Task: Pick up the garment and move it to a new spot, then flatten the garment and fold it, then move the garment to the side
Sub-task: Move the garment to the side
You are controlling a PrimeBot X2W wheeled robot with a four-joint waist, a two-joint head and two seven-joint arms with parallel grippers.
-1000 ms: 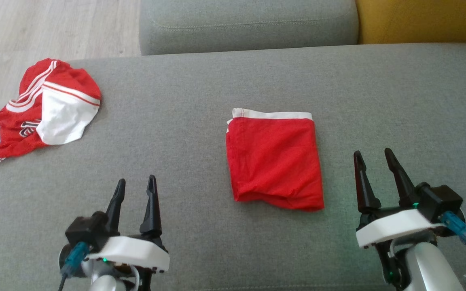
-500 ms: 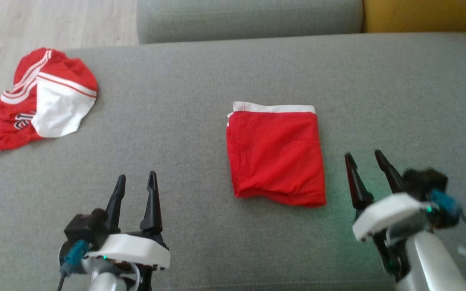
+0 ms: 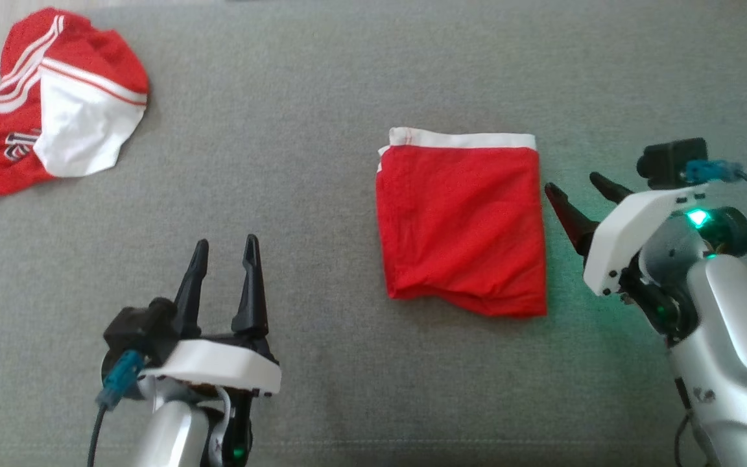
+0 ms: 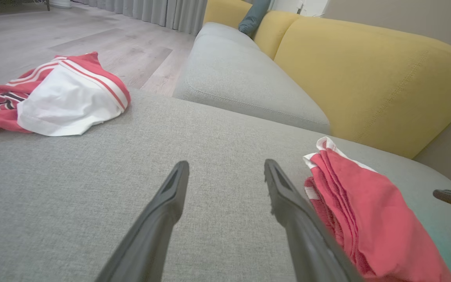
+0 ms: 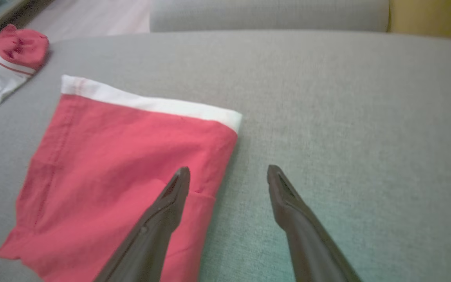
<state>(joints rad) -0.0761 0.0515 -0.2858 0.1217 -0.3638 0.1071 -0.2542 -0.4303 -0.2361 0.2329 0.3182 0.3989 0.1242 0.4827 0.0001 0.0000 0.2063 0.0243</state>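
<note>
The garment (image 3: 461,220) is red with a white band along its far edge and lies folded into a neat rectangle on the grey sofa seat (image 3: 321,162). My right gripper (image 3: 571,181) is open just off the garment's right edge, its fingers pointing left towards it. In the right wrist view the right gripper (image 5: 228,168) straddles that edge of the garment (image 5: 123,168), with its left finger over the cloth. My left gripper (image 3: 225,241) stands open and empty to the garment's lower left. In the left wrist view the left gripper (image 4: 226,163) has the garment (image 4: 370,207) lying to its right.
A crumpled red and white jersey (image 3: 43,110) lies at the seat's far left corner, near the edge. A second grey seat cushion (image 4: 245,82) and a yellow backrest (image 4: 370,82) lie beyond. Wooden floor (image 4: 92,43) runs past the seat's left edge.
The head camera has tilted down, shifting the whole picture. My right gripper has come down and swung left to the garment's right edge. The left gripper has held its place.
</note>
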